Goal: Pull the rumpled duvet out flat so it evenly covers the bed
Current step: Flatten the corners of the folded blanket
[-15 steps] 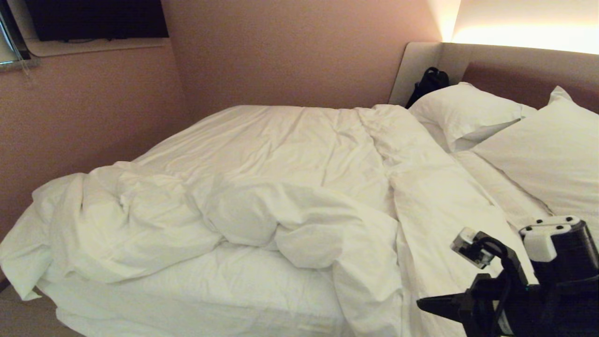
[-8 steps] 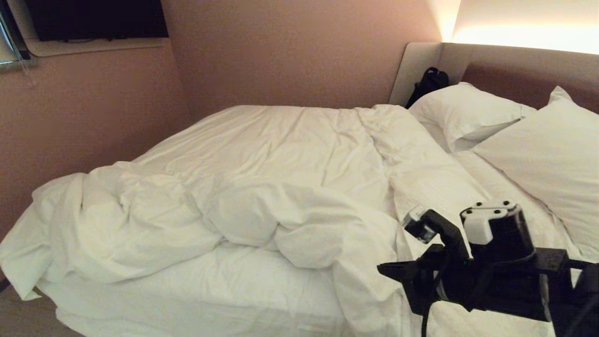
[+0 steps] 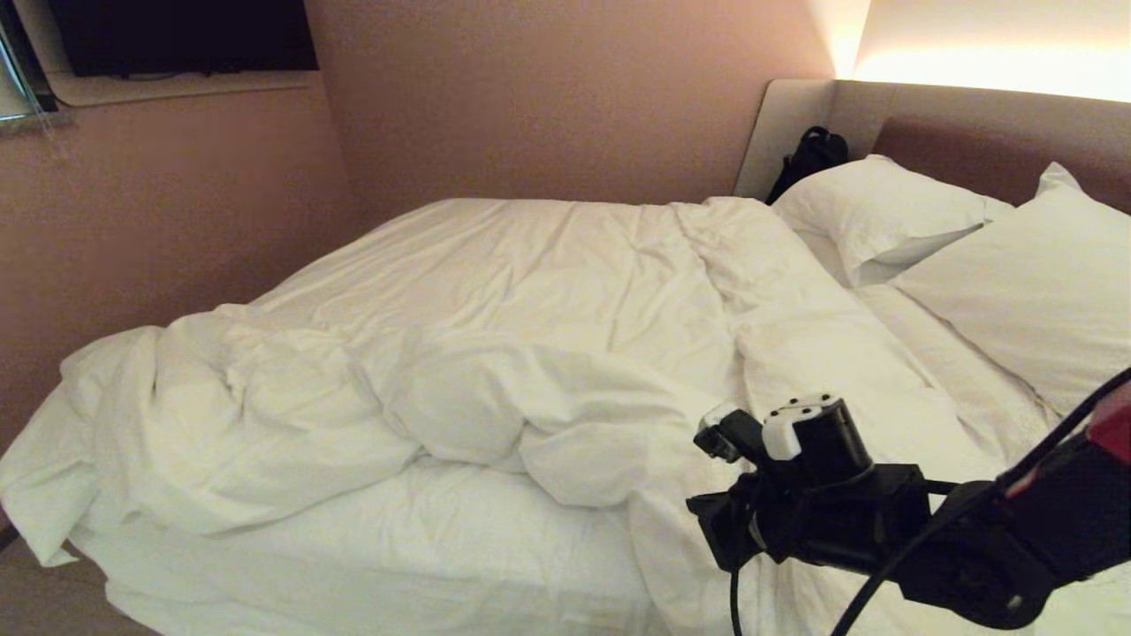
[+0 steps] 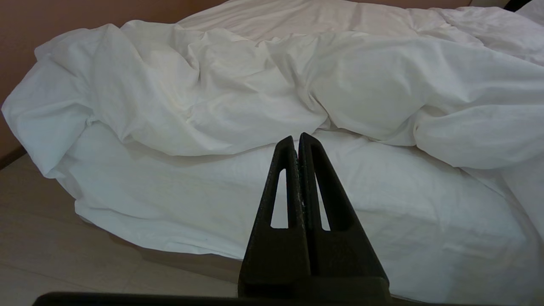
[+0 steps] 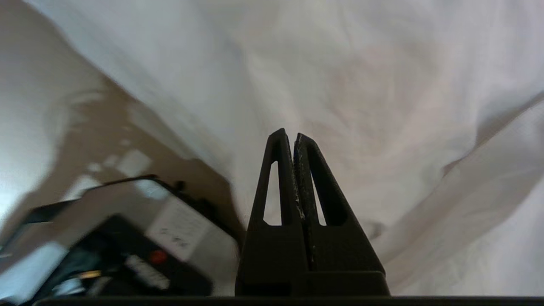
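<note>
Nearest the camera in the head view, the right arm reaches in from the lower right over the near side of the bed [image 3: 371, 565]; its end effector itself is visible there at the arm's tip. The right end effector [image 5: 293, 138] has its two black fingers pressed together, empty, pointing down at white cloth hanging over the bed's near side, with part of the robot's base beneath it. The left end effector [image 4: 296, 140], seen only in the left wrist view, is likewise closed on nothing and hangs low beside the bed, apart from the mattress edge, facing the bare fitted sheet [image 4: 382, 199] below the bunched cloth. The duvet [image 3: 495, 353] lies rumpled: a thick heap is gathered along the near-left part of the bed, one corner spilling over the left edge toward the floor [image 3: 35, 601], while a strip of sheet stays uncovered in front of it. Farther back the duvet spreads flatter, though creased, up to the far wall. At the far right, two pillows [image 3: 884, 212] lean against the headboard [image 3: 972, 132], with a dark bag [image 3: 808, 159] in the corner beside them.
</note>
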You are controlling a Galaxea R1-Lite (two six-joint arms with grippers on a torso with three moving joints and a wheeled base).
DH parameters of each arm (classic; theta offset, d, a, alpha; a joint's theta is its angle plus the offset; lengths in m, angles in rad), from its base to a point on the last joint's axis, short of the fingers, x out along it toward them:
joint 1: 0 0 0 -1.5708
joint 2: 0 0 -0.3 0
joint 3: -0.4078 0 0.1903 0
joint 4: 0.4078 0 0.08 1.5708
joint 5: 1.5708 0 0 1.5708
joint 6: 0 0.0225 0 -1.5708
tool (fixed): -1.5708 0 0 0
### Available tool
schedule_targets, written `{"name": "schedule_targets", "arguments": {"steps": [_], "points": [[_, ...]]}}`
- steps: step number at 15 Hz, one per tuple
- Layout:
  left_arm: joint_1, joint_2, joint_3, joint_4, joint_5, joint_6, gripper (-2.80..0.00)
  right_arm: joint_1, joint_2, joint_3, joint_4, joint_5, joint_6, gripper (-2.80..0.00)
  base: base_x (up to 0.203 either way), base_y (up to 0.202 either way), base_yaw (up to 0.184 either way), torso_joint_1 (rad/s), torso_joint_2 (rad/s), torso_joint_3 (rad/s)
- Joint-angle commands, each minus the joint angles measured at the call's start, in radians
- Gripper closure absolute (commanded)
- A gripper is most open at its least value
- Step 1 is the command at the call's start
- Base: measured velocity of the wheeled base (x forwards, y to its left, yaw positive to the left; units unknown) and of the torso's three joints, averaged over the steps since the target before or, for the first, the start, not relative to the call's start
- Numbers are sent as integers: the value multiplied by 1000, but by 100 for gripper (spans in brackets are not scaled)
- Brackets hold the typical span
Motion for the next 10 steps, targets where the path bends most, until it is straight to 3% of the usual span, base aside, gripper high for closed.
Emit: {"name": "schedule_targets", "arguments": {"steps": [1, 2, 3, 10], "points": [[0, 1, 0, 0, 1, 0, 0, 5, 57, 0, -92, -56, -23, 0, 0, 0, 0, 0, 0, 0], [0, 1, 0, 0, 1, 0, 0, 19, 63, -2, -95, -60, -29, 0, 0, 0, 0, 0, 0, 0], [0, 1, 0, 0, 1, 0, 0, 26, 74, -7, -95, -67, -30, -280, 0, 0, 0, 0, 0, 0], [0, 1, 0, 0, 1, 0, 0, 115, 212, -17, -187, -191, -33, -280, 0, 0, 0, 0, 0, 0]]}}
